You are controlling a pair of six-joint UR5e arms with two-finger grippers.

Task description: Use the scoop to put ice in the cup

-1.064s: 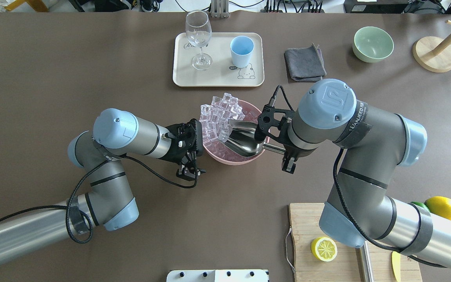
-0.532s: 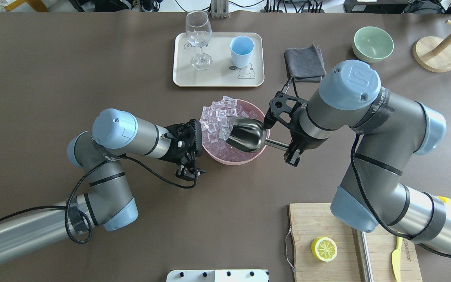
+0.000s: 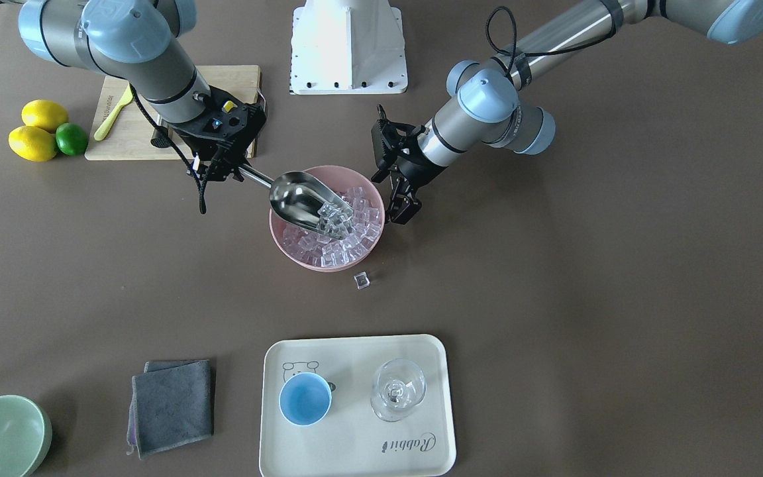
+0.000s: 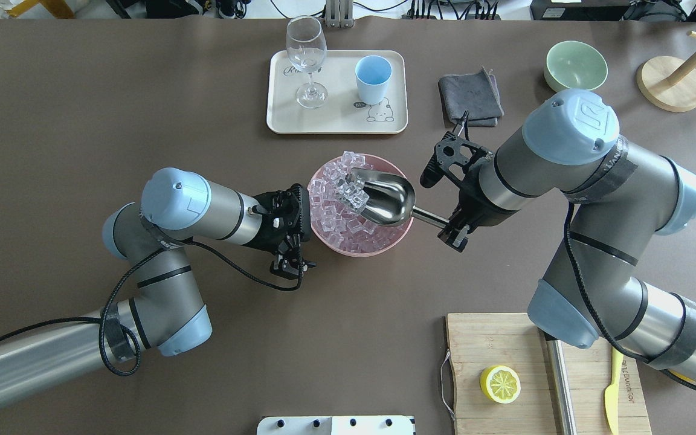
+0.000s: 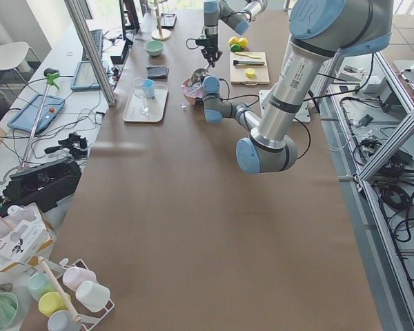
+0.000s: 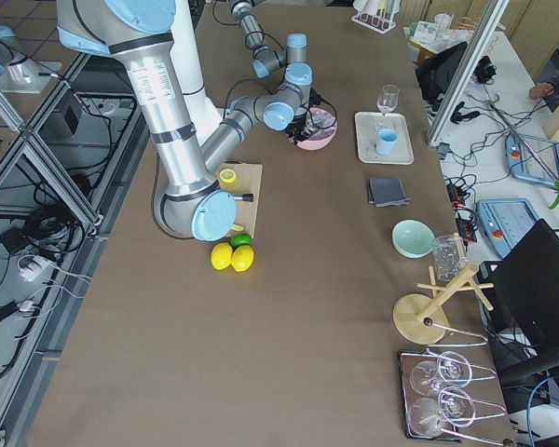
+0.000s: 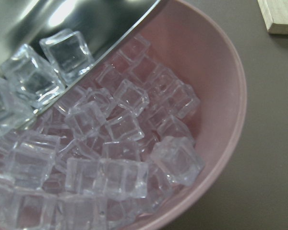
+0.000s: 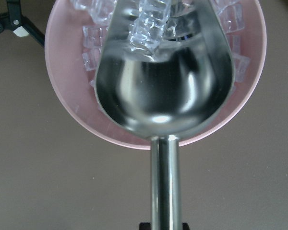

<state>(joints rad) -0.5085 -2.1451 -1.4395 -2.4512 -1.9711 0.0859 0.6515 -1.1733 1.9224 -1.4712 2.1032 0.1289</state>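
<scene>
Overhead exterior, right gripper (image 4: 452,227) clamped on scoop (image 4: 387,199), ice (image 4: 351,190) at lip, over bowl (image 4: 361,254) rim

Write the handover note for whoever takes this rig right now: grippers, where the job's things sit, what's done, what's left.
Right gripper: shut on the handle of the scoop, which is over the pink bowl with a few cubes of ice at its mouth.
Left gripper: open, empty, beside the bowl.
Cup: empty, on the tray.
One stray cube lies on the table.
Done: some ice is in the scoop.
Left: carry it to the cup and tip the ice in.
</scene>
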